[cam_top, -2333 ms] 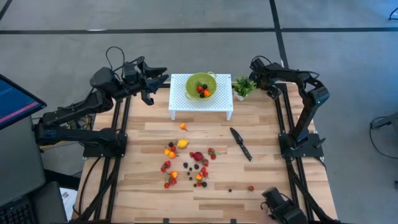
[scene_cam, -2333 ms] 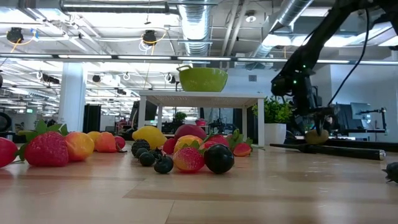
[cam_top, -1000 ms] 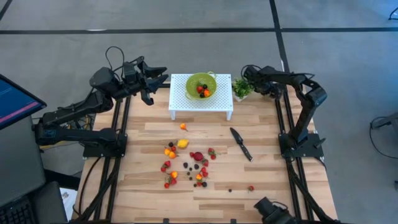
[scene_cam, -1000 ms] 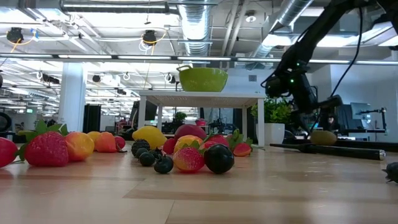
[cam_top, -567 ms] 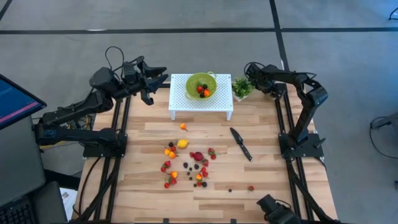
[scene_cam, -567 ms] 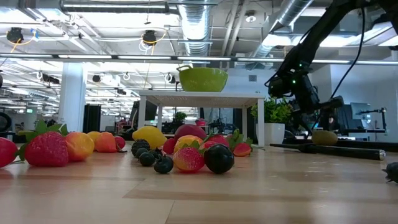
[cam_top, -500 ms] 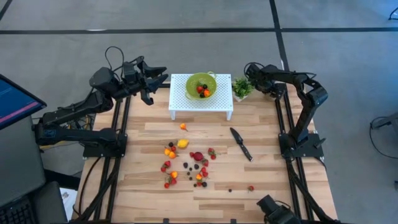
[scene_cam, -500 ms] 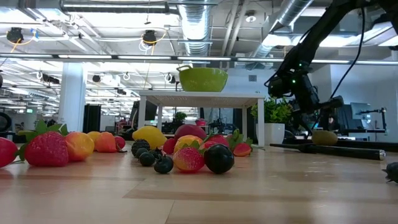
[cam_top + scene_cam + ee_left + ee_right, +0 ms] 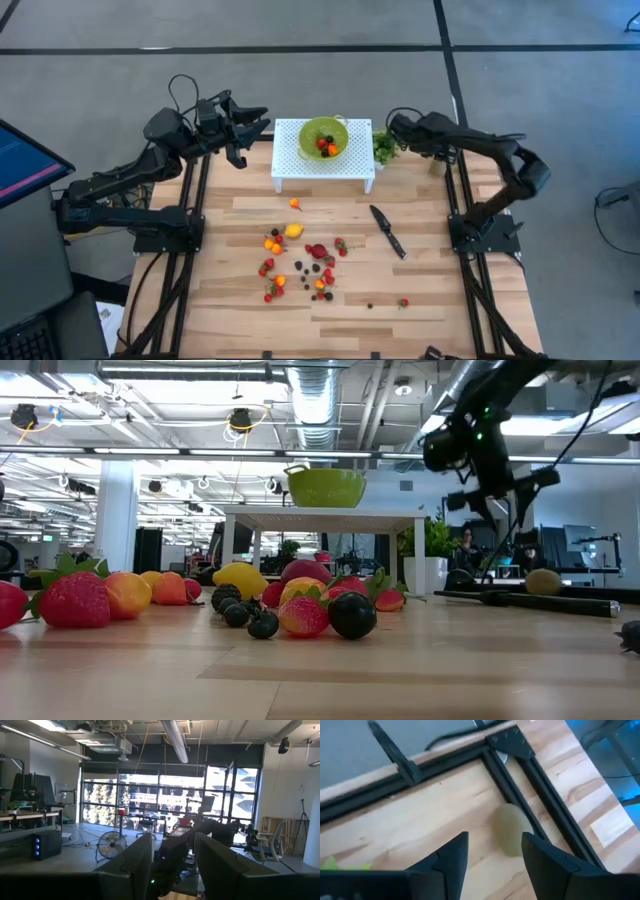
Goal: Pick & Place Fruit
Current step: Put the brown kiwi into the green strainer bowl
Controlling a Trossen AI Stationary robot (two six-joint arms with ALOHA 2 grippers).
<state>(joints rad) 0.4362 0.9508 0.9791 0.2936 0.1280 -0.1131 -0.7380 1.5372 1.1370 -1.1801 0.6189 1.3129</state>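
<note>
Many tiny red, orange, yellow and dark fruits (image 9: 300,262) lie scattered on the middle of the wooden table; in the low view they show as a heap (image 9: 300,605). A few more sit in the green bowl (image 9: 323,137) on the white stand (image 9: 322,170). A larger brown-green fruit (image 9: 511,828) lies on the table at the far right (image 9: 543,582), against the black frame rail. My right gripper (image 9: 492,851) hangs open above it, near the potted plant (image 9: 384,148), holding nothing. My left gripper (image 9: 172,865) waits open, raised at the far left (image 9: 243,135).
A black knife (image 9: 387,231) lies right of the fruit pile. The white stand fills the far middle of the table. Black frame rails (image 9: 530,825) run along the table's right and far edges. Bare wood lies along the near edge (image 9: 330,325).
My right gripper has risen from just above the table beside the brown-green fruit and swung toward the plant and the stand. The brown-green fruit stays on the table and has rolled a little toward the right edge. My left arm has kept still.
</note>
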